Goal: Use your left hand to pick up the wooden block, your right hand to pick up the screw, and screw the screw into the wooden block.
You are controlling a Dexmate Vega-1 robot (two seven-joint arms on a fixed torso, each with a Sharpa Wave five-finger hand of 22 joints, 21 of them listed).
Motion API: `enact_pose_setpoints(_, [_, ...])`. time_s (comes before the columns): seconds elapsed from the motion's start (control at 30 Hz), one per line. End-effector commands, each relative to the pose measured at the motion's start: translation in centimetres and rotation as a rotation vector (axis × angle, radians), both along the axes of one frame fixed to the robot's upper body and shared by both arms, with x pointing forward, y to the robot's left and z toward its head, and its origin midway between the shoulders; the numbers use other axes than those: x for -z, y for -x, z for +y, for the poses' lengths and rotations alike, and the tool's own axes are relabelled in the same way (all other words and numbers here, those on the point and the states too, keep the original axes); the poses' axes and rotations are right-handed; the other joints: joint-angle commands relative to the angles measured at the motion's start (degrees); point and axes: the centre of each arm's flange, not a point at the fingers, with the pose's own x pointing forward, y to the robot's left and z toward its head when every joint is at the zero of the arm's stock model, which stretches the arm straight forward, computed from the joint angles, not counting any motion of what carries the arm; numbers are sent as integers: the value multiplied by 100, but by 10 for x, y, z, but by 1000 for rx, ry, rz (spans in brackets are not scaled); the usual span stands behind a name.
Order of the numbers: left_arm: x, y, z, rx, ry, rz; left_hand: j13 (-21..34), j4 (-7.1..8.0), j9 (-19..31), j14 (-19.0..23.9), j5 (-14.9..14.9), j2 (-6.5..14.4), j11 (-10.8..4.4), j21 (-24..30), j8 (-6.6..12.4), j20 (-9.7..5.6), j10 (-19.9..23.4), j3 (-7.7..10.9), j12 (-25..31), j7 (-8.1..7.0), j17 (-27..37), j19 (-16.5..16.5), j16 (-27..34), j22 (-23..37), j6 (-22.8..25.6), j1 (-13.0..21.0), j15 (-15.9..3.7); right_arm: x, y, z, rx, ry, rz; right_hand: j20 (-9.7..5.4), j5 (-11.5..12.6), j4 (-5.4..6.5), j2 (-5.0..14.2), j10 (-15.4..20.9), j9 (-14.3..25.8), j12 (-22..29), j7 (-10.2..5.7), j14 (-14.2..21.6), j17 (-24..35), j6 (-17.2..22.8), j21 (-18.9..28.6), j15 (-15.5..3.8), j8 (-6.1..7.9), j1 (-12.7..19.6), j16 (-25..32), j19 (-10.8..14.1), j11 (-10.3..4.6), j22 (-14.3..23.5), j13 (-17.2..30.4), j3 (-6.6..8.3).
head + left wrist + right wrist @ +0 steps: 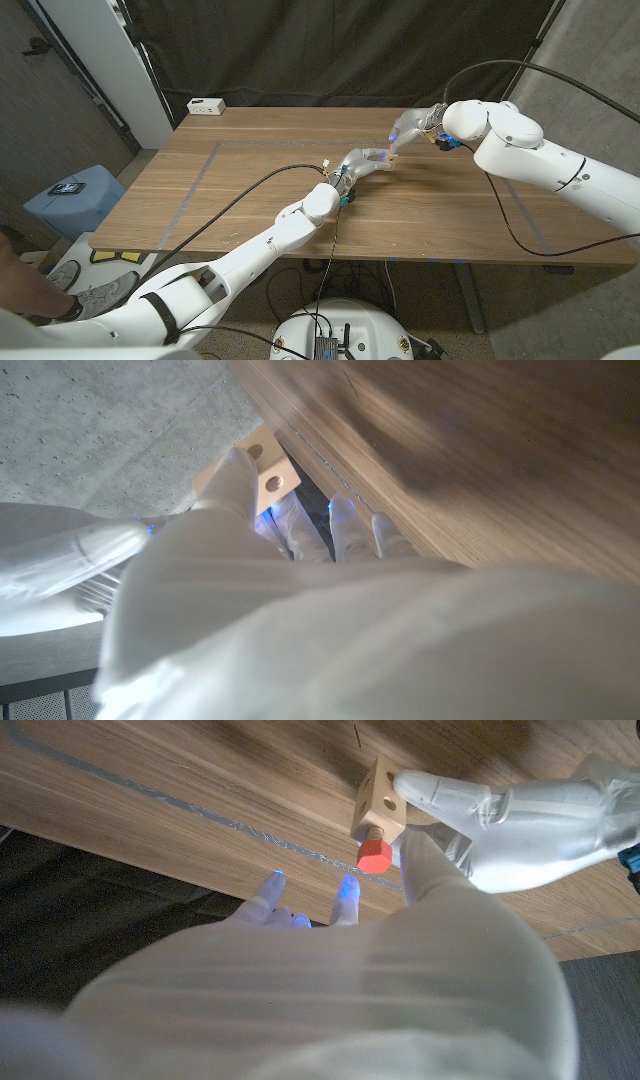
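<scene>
Wooden block (380,808), a pale cube with round holes in its faces, held clear above the table (250,190) toward the far edge, right of the middle, where the two hands meet. The right wrist view gives the clearest account: the left hand (520,830) grips the block between its fingers, and the screw (373,854), with a red hexagonal head, stands against one face of the block, its shank partly showing, though how far it has entered cannot be told. In the same view the right hand (400,960) reaches to the screw with one finger beside the red head, the other fingers spread apart with blue-lit tips; the hand is open and not grasping the screw. The left wrist view shows what the other does not: two separate holes on one face of the block (262,468), and the left hand (260,590) from behind, one finger laid over the block and the rest reaching past it; the screw is covered there. The head view places the pair over the table: the left hand (362,163) rises from the near left corner, the right hand (410,128) comes in from the right edge, and the block (388,153) is a small pale spot between them, too small for detail. A white box (206,105) lies at the far left corner, and a light taped line runs along the table near the far edge.
</scene>
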Motion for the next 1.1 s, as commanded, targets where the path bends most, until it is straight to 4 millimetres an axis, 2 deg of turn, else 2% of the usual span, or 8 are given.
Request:
enact_pose_setpoints(0.03, [-2,0,-2,-4,-13,-16,27,28,34,68,33,58,5,-1,37,9,33,-5,31,13,12,60,6,22,31,11,-487,-2,-4,2,33,13,26,18,-10,43,2,-29,32,24,37,13,-3,25,30,62,-22,42,16,21,50,27,21,16])
enact_pose_setpoints(0.53, [-3,-1,-3,-2,-20,-15,27,30,34,72,34,63,5,1,40,9,34,-8,31,18,12,67,7,22,39,15,-483,-2,-3,5,67,30,23,38,-30,101,17,-18,59,35,112,25,3,165,36,101,23,-15,26,27,111,27,23,-6])
enact_pose_setpoints(1.1, [-2,-1,-3,1,-20,-12,25,28,35,72,36,66,4,2,39,5,32,-10,29,25,12,72,6,22,38,26,-480,0,-1,6,86,35,14,73,-37,104,5,78,128,66,178,89,2,488,58,151,177,-5,48,94,187,28,24,-20])
